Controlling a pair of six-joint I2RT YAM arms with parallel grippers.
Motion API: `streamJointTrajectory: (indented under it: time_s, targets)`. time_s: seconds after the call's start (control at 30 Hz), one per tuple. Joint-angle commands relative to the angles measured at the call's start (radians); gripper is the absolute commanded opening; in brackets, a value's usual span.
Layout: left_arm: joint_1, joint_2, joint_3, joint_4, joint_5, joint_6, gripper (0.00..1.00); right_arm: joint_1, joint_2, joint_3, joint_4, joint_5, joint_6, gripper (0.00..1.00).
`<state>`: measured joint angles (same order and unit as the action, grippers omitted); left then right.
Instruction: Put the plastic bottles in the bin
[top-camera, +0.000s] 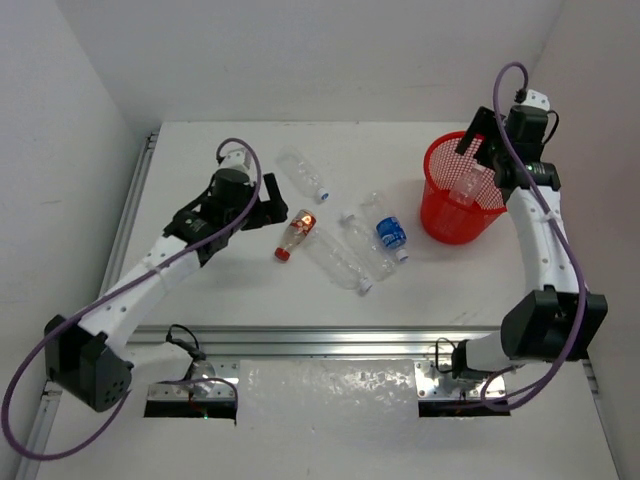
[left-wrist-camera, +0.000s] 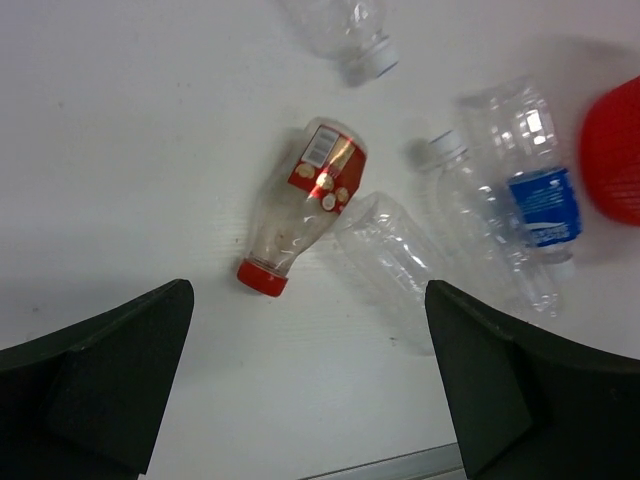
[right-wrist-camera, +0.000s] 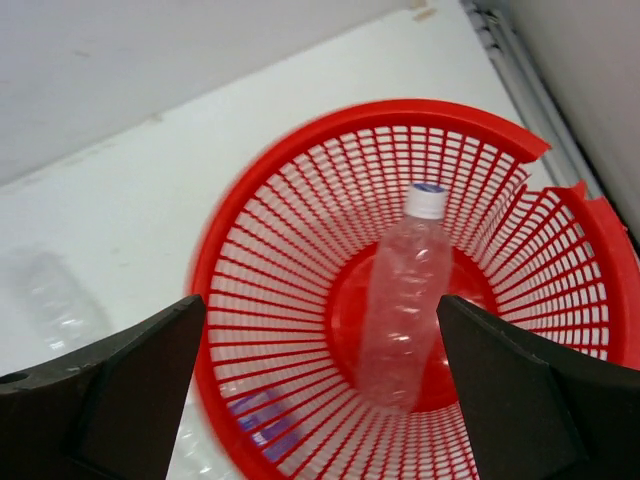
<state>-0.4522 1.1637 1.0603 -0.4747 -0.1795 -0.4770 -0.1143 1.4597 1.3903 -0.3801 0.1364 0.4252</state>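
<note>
The red mesh bin (top-camera: 458, 205) stands at the right; its rim shows in the right wrist view (right-wrist-camera: 300, 170). A clear white-capped bottle (right-wrist-camera: 405, 300) lies inside it, also seen from above (top-camera: 466, 183). My right gripper (right-wrist-camera: 320, 400) is open and empty over the bin. On the table lie a red-label, red-capped bottle (top-camera: 294, 235) (left-wrist-camera: 305, 205), a blue-label bottle (top-camera: 388, 230) (left-wrist-camera: 535, 195), two clear bottles (top-camera: 335, 260) (top-camera: 362, 242) and a blue-capped one (top-camera: 304, 173). My left gripper (left-wrist-camera: 310, 390) is open and empty, just left of the red-label bottle.
White walls close in the table at the back and both sides. A metal rail (top-camera: 320, 340) runs along the near edge. The bin's rim has a broken gap on its right side (right-wrist-camera: 560, 170).
</note>
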Motion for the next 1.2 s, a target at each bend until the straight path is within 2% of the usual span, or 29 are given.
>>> streamJointTrajectory:
  time_s: [0.0,0.03,0.1,0.13,0.17,0.23,0.33,0.43,0.73,0.83,0.87,0.93,0.97,1.03,1.07,1.13,1.17]
  targets:
    - [-0.003,0.091,-0.046,0.12,0.023,-0.023,1.0,0.01,-0.137,0.026,0.007,-0.156,0.059,0.99]
    - [-0.003,0.149,-0.045,0.152,0.017,-0.012,1.0,0.013,-0.163,0.001,0.02,-0.32,0.072,0.99]
    - [-0.002,0.227,0.004,0.151,0.012,0.035,0.99,0.042,-0.238,-0.092,0.059,-0.498,0.115,0.99]
    - [-0.002,0.304,0.027,0.145,0.012,0.053,0.98,0.095,-0.261,-0.131,0.079,-0.623,0.121,0.99]
    - [-0.002,0.339,0.047,0.143,0.032,0.079,0.97,0.131,-0.283,-0.205,0.098,-0.658,0.106,0.99]
    - [-0.003,0.416,0.079,0.171,0.049,0.107,0.97,0.25,-0.337,-0.258,0.095,-0.658,0.08,0.99]
    - [0.003,0.502,0.112,0.183,0.04,0.143,0.95,0.321,-0.409,-0.358,0.101,-0.684,0.046,0.99]
    - [0.012,0.577,0.147,0.18,0.043,0.162,0.91,0.329,-0.497,-0.469,0.129,-0.702,0.053,0.99]
    - [0.029,0.72,0.153,0.243,0.114,0.163,0.87,0.332,-0.579,-0.531,0.109,-0.728,0.027,0.99]
    - [0.055,0.775,0.176,0.205,0.039,0.108,0.77,0.334,-0.588,-0.556,0.127,-0.761,0.053,0.99]
    - [0.063,0.781,0.176,0.196,0.017,0.08,0.67,0.338,-0.591,-0.56,0.138,-0.77,0.061,0.99]
    - [0.084,0.778,0.165,0.196,-0.001,0.054,0.56,0.36,-0.593,-0.563,0.145,-0.788,0.067,0.99]
    - [0.089,0.769,0.149,0.2,-0.009,0.038,0.44,0.372,-0.591,-0.565,0.148,-0.785,0.069,0.99]
    - [0.092,0.729,0.136,0.194,-0.014,0.025,0.27,0.415,-0.578,-0.55,0.139,-0.762,0.063,0.99]
    - [0.09,0.706,0.115,0.191,-0.009,0.011,0.08,0.43,-0.567,-0.544,0.136,-0.753,0.064,0.99]
    - [0.081,0.589,0.069,0.217,0.029,0.0,0.03,0.485,-0.53,-0.534,0.145,-0.745,0.072,0.99]
    - [0.076,0.538,0.006,0.264,0.094,-0.008,0.0,0.504,-0.519,-0.534,0.162,-0.751,0.076,0.99]
